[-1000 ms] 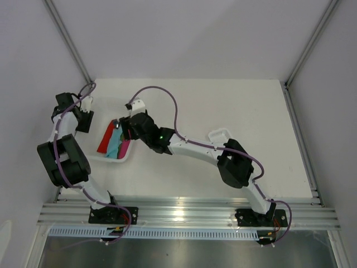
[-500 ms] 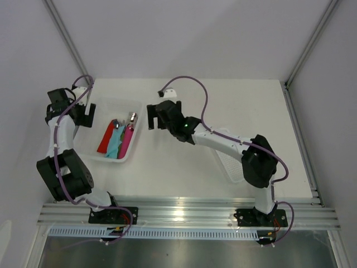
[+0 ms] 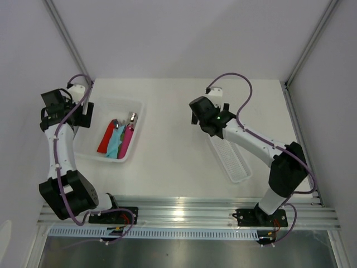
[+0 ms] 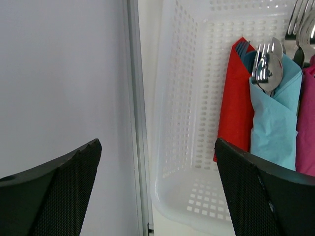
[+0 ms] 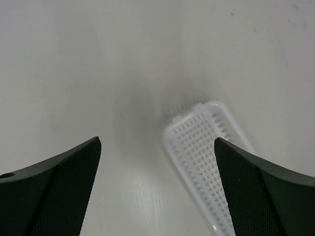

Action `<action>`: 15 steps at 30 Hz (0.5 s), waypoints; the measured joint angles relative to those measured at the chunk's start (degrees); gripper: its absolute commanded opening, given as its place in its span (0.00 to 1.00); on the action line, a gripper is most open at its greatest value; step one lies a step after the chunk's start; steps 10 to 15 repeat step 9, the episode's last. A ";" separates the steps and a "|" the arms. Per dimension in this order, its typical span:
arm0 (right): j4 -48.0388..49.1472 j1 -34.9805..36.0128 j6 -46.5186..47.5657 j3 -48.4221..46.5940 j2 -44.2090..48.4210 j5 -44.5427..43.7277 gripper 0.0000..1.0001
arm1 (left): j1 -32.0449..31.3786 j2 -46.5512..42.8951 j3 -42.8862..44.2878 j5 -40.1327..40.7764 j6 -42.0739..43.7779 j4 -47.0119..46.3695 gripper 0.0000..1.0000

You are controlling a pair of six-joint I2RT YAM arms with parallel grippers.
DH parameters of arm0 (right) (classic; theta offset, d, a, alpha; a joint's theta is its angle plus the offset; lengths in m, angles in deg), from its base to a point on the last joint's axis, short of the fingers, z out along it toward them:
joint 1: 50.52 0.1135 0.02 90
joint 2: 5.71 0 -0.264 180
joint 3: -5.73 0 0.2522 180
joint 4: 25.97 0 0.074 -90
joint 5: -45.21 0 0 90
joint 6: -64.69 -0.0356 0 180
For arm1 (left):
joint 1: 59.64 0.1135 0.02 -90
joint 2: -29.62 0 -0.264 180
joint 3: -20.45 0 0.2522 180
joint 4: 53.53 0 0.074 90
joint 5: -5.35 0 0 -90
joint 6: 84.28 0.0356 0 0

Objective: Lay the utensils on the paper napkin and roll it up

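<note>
Utensils [image 4: 267, 69] poke from the rolled teal paper napkin [image 4: 275, 118], which lies in a white basket [image 4: 182, 98] between red and pink rolls. Beyond it, the left end effector [image 4: 156, 145] and right end effector [image 5: 157, 142] gape wide, both empty. With nothing holding it, the roll may loosen, and a careless left swing could knock the basket.

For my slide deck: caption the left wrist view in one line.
Open left gripper facing a white perforated basket holding a red roll, a teal roll and a pink roll, cutlery tips showing.
</note>
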 measured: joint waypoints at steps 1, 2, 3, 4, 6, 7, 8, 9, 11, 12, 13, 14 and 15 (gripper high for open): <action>-0.70 -0.48 -0.26 2.05 1.53 -0.52 0.99 | 0.02 -0.37 -0.37 0.02 0.00 0.35 0.99; -0.59 -0.92 -0.52 4.04 2.93 -0.72 1.00 | 0.00 -0.79 -0.76 0.04 0.02 0.85 0.99; -0.74 -1.40 -0.72 6.43 4.79 -0.94 1.00 | 0.00 -1.20 -1.33 0.04 0.02 1.20 0.99; -0.72 -1.97 -0.90 8.85 6.71 -1.05 0.99 | 0.00 -1.70 -1.90 0.09 0.04 1.46 1.00; -0.74 -3.17 -1.38 13.22 10.91 -1.27 1.00 | 0.00 -2.78 -3.08 0.20 0.07 2.19 0.99; -0.74 -3.87 -1.68 14.97 12.92 -1.29 0.99 | 0.00 -3.37 -3.63 0.24 0.11 2.69 0.99; -0.76 -4.50 -1.97 16.13 14.49 -1.42 0.99 | -0.02 -3.91 -4.07 0.31 0.15 3.06 1.00; -0.61 -5.25 -2.16 17.31 16.33 -1.49 1.00 | -0.04 -4.48 -4.39 0.31 0.17 3.48 0.99; -0.61 -5.25 -2.16 17.31 16.33 -1.49 1.00 | -0.04 -4.48 -4.39 0.31 0.17 3.48 0.99; -0.61 -5.25 -2.16 17.31 16.33 -1.49 1.00 | -0.04 -4.48 -4.39 0.31 0.17 3.48 0.99; -0.61 -5.25 -2.16 17.31 16.33 -1.49 1.00 | -0.04 -4.48 -4.39 0.31 0.17 3.48 0.99; -0.61 -5.25 -2.16 17.31 16.33 -1.49 1.00 | -0.04 -4.48 -4.39 0.31 0.17 3.48 0.99; -0.61 -5.25 -2.16 17.31 16.33 -1.49 1.00 | -0.04 -4.48 -4.39 0.31 0.17 3.48 0.99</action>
